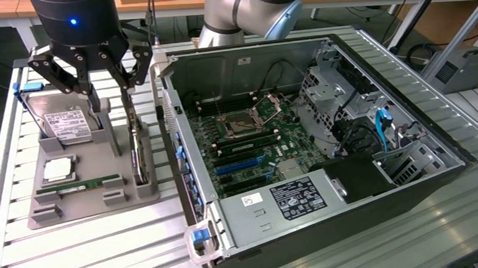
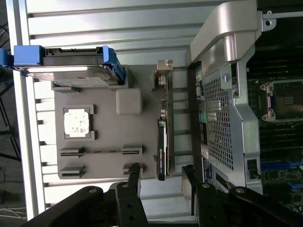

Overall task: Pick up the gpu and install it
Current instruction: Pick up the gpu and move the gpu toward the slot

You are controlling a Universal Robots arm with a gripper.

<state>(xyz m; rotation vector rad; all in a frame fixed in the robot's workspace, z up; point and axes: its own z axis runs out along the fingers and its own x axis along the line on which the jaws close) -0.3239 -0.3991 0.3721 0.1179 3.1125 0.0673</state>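
Note:
The gpu point(image 1: 137, 154) stands on its edge in a slot along the right side of a grey holder tray point(image 1: 102, 208), next to the computer case. In the wrist view the gpu point(image 2: 162, 142) is seen edge-on, a thin dark card with its silver bracket point(image 2: 164, 71) at the far end. My gripper point(image 1: 110, 99) hangs open above the tray, over one end of the card. Its two black fingers point(image 2: 134, 176) stand apart on either side of the card's line, with my gripper point(image 2: 161, 177) holding nothing.
The tray also carries a silver hard drive point(image 1: 68, 126), a CPU point(image 1: 59, 170) and a green RAM stick point(image 1: 80, 186). The open computer case point(image 1: 408, 180) lies at the exterior view's right, its motherboard point(image 1: 252, 149) and power supply point(image 1: 289, 196) exposed. Its wall point(image 2: 222, 94) runs close beside the gpu.

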